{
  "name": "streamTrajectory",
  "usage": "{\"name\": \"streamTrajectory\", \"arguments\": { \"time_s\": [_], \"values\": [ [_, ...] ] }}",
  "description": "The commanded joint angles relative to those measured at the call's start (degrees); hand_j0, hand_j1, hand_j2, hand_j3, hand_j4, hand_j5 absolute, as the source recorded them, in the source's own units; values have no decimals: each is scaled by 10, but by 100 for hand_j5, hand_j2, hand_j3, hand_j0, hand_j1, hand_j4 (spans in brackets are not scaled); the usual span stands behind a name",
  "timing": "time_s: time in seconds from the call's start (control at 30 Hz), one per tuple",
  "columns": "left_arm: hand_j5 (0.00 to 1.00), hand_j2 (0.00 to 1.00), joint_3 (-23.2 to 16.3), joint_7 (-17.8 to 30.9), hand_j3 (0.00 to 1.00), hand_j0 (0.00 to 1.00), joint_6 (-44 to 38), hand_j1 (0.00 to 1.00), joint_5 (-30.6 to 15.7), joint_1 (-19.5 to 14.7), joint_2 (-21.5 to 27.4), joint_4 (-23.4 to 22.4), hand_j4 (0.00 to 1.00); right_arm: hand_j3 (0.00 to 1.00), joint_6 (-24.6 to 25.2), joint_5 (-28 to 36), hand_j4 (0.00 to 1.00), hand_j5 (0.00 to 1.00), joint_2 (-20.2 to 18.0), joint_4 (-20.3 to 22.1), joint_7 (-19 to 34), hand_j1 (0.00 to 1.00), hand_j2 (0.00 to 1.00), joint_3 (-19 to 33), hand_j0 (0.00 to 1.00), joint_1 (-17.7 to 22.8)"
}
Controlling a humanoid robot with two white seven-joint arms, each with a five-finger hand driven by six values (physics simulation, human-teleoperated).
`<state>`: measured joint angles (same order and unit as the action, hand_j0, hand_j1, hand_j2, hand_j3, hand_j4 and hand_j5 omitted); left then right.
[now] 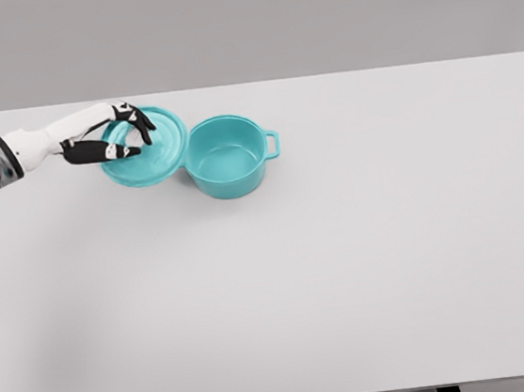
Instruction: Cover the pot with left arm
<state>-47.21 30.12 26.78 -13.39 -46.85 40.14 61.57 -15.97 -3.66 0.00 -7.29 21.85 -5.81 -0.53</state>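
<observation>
A teal pot (227, 157) stands open on the white table (345, 262), left of the middle, with a side handle (272, 144) pointing right. Just left of it is the matching teal lid (157, 151), tilted, its right rim touching or nearly touching the pot's rim. My left hand (130, 135) reaches in from the left edge and sits over the lid's centre. Its dark fingers (144, 120) curl above and the thumb lies below, closed on the lid's middle, where the knob is hidden. The right arm does not show.
The table's far edge (249, 84) runs just behind the lid and pot. Nothing else stands on the tabletop, which stretches wide to the right and front of the pot.
</observation>
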Motion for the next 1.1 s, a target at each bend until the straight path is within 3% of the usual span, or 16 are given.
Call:
{"name": "streamTrajectory", "arguments": {
  "time_s": [0.0, 0.17, 0.47, 0.8, 1.07],
  "values": [
    [41, 41, -9, -1, 41, 41, -5, 41, -3, 0, -8, 0, 41, 100, 0, 0, 100, 100, 0, 0, 0, 100, 100, 0, 100, 0],
    [41, 41, -30, -3, 41, 41, -15, 41, 0, -15, -33, -6, 41, 100, 0, 0, 100, 100, 0, 0, 0, 100, 100, 0, 100, 0],
    [41, 41, -31, -2, 41, 41, -25, 41, 2, -28, -68, -40, 41, 100, 0, 0, 100, 100, 0, 0, 0, 100, 100, 0, 100, 0],
    [40, 40, -36, -2, 40, 40, -25, 40, 2, -39, -107, -41, 40, 100, 0, 0, 100, 100, 0, 0, 0, 100, 100, 0, 100, 0],
    [40, 40, -44, -3, 40, 40, -25, 40, 3, -43, -132, -67, 40, 100, 0, 0, 100, 100, 0, 0, 0, 100, 100, 0, 100, 0]
  ]
}}
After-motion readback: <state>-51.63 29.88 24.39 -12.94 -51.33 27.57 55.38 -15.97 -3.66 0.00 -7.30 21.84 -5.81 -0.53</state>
